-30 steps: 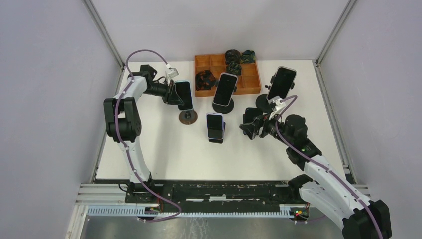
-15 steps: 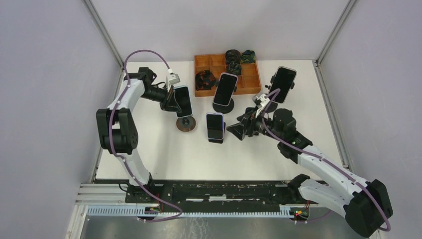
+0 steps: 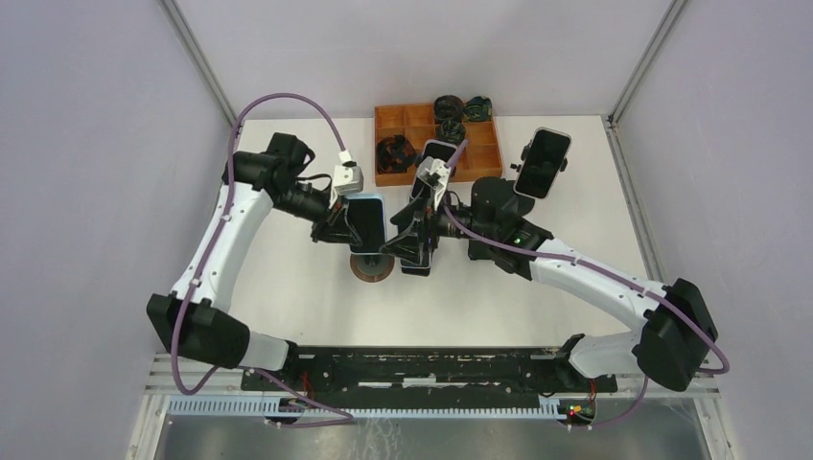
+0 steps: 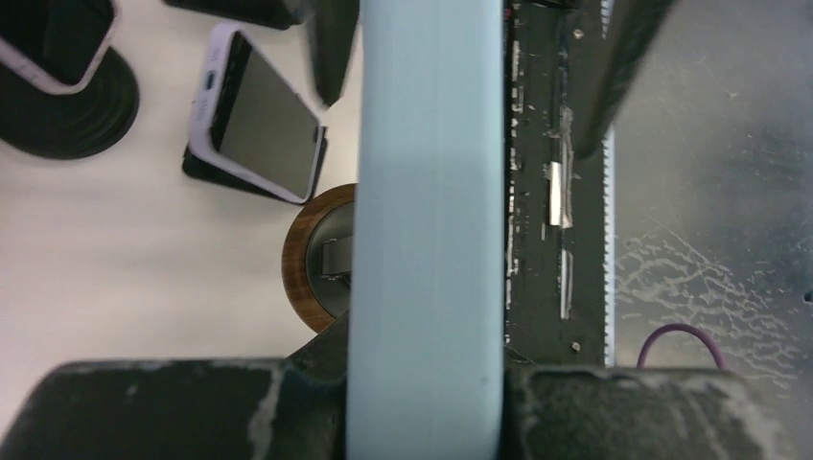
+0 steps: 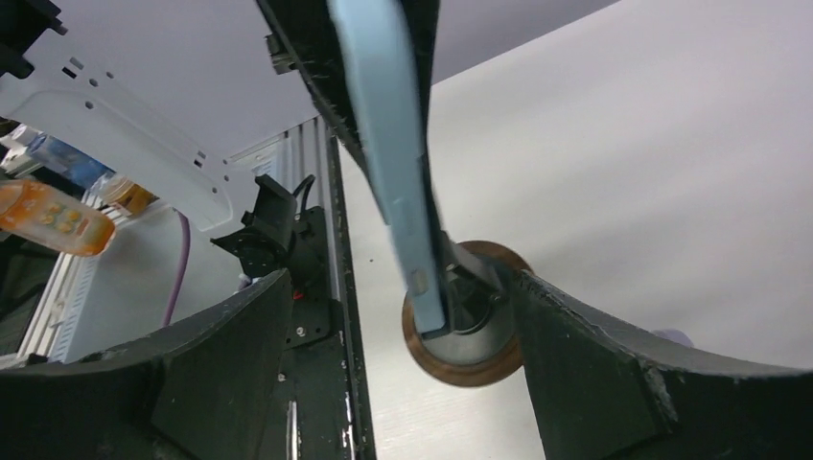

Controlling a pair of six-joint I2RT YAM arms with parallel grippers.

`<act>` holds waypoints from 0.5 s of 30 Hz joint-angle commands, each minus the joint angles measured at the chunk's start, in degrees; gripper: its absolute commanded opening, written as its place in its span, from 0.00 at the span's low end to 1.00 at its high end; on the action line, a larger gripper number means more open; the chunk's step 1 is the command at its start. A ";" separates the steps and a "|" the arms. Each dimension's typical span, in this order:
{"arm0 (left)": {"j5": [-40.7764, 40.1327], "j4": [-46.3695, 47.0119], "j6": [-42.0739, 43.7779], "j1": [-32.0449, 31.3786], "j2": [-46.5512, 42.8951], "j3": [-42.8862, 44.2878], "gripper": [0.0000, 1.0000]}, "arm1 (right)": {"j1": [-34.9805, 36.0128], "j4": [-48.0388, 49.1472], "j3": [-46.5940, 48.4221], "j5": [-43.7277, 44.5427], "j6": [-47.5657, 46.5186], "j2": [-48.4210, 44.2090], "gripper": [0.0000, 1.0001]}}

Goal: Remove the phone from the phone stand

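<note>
Holding one blue phone (image 3: 369, 218) (of four) by one edge, left hand (image 3: 353, 226)

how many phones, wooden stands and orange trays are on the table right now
phones: 3
wooden stands: 0
orange trays: 1
total: 4

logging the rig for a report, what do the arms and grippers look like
Left arm and right arm: white shell links, black joints. A purple cable runs along each to a pale wrist camera box. Fingers are black, blocky, with pale scuff marks.
</note>
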 commanded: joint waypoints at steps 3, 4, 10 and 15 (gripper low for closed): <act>4.29 -2.81 -2.05 -2.42 -9.01 -0.19 0.02 | 3.94 2.75 5.59 -5.50 -1.96 2.64 0.85; 4.27 -2.81 -2.73 -2.60 -9.66 -0.27 0.02 | 4.69 2.70 6.01 -5.47 -2.26 2.75 0.84; 4.24 -2.86 -6.40 -4.10 -12.73 -0.60 0.02 | 6.82 4.28 6.19 -5.46 -1.61 2.81 0.67; 3.19 -2.85 -8.16 -6.83 -15.12 -1.14 0.02 | 7.17 6.18 5.44 -5.72 -0.47 2.19 0.56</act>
